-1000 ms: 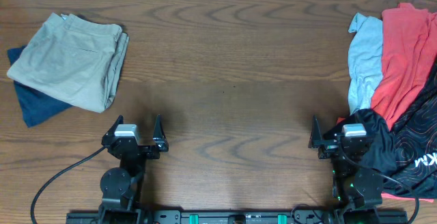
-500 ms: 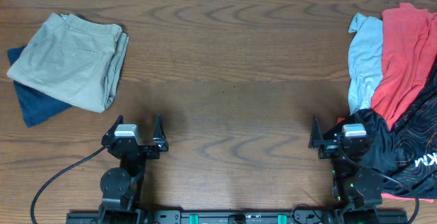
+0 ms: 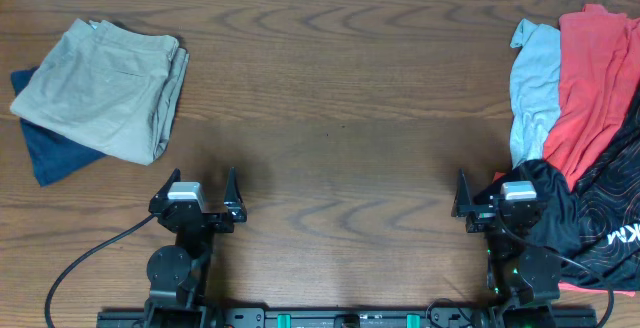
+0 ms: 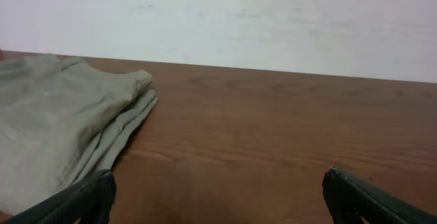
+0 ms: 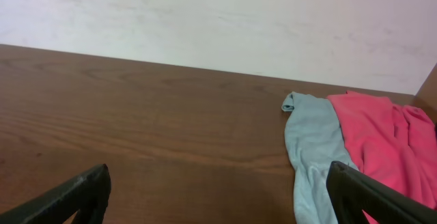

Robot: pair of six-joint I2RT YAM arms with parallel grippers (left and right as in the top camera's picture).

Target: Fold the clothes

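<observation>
Folded khaki trousers lie on a folded navy garment at the far left; the trousers also show in the left wrist view. An unfolded pile lies at the right: a light blue shirt, a red shirt and a black patterned garment. The blue shirt and red shirt show in the right wrist view. My left gripper is open and empty near the front edge. My right gripper is open and empty beside the black garment.
The brown wooden table spans the view. A black cable runs from the left arm's wrist toward the front left. A pale wall stands behind the table's far edge.
</observation>
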